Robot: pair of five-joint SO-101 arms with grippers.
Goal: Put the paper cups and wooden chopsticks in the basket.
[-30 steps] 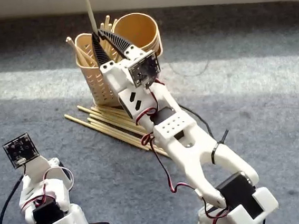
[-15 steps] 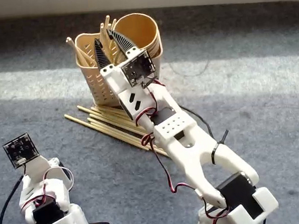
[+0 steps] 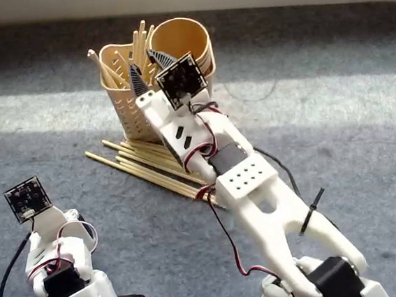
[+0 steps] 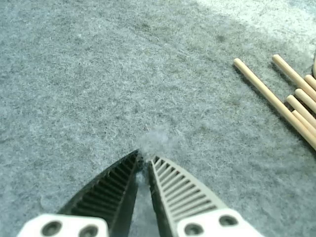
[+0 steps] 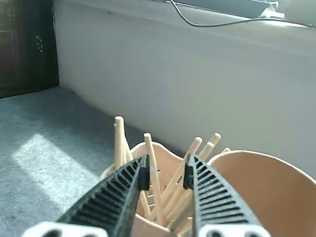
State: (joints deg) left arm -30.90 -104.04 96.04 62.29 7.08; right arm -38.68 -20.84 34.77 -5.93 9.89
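Your right gripper (image 3: 146, 62) hangs over the basket (image 3: 127, 116), jaws parted, empty. Upright chopsticks (image 3: 139, 44) stand inside, with a cup (image 3: 188, 35) at its right. Loose chopsticks (image 3: 149, 168) lie just nearer. Your left gripper (image 4: 146, 159) sits near left, jaws closed on nothing.

Upright chopsticks (image 3: 137, 45) crowd the basket (image 3: 126, 113) mouth beside the cup (image 3: 206, 46). Loose chopsticks (image 3: 140, 169) bar its foot; carpet (image 3: 336, 128) elsewhere open.

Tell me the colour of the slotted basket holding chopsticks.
The slotted plastic basket is beige; high view.
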